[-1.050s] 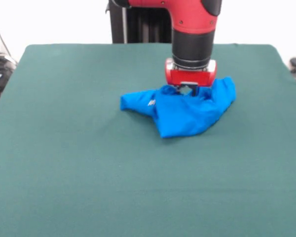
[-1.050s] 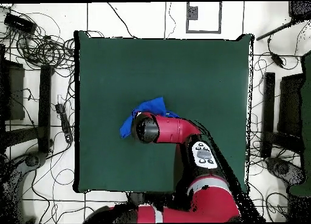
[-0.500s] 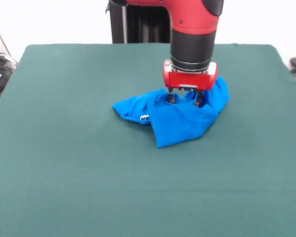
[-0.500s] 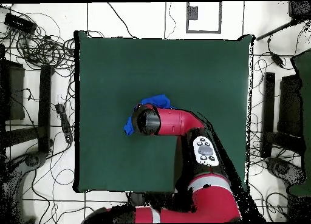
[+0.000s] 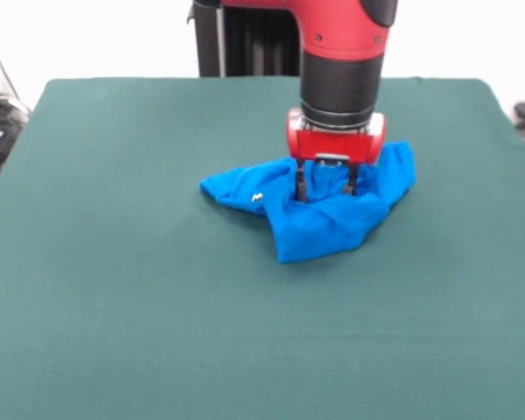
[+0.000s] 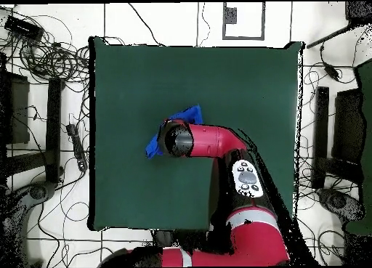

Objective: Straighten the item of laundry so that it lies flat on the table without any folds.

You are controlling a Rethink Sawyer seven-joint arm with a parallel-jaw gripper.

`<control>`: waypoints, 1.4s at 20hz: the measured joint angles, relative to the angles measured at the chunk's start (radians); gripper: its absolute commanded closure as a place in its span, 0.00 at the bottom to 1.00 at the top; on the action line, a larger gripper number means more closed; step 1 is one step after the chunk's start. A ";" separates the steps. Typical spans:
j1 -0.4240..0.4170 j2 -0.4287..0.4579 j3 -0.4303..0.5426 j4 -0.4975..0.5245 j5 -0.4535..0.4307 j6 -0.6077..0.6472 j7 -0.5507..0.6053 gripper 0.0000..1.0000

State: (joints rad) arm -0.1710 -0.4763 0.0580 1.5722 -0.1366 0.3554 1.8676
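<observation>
The arm point(image 5: 341, 39) is glossy red with a black cylindrical band just above the wrist. Below the band sits a thin silver ring, then a red, rounded rectangular block with white patches at its 2 upper corners. The gripper point(image 5: 325, 186) has 2 slim dark fingers point(image 5: 301, 181). From overhead, the red link carries a light grey oval panel point(image 6: 248, 179) with small dark buttons, and its end shows a black round cap point(image 6: 178, 141).

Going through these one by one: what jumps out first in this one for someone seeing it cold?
The bright blue T-shirt, bunched in a crumpled heap just beyond the middle of the dark green table. Right over it comes the red and black arm, its gripper pointing straight down with both fingers apart and planted in the rear folds of the cloth. Overhead, the arm hides most of the shirt.
</observation>
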 measured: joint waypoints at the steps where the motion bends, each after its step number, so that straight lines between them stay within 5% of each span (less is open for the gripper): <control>1: 0.000 0.001 0.000 -0.009 0.002 0.000 0.000 0.00; 19: 0.049 0.093 0.000 -0.259 0.071 0.080 0.000 0.00; 28: 0.070 0.125 0.000 -0.295 0.076 0.080 0.000 0.00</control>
State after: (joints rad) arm -0.1013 -0.3516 0.0580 1.2772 -0.0611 0.4353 1.8676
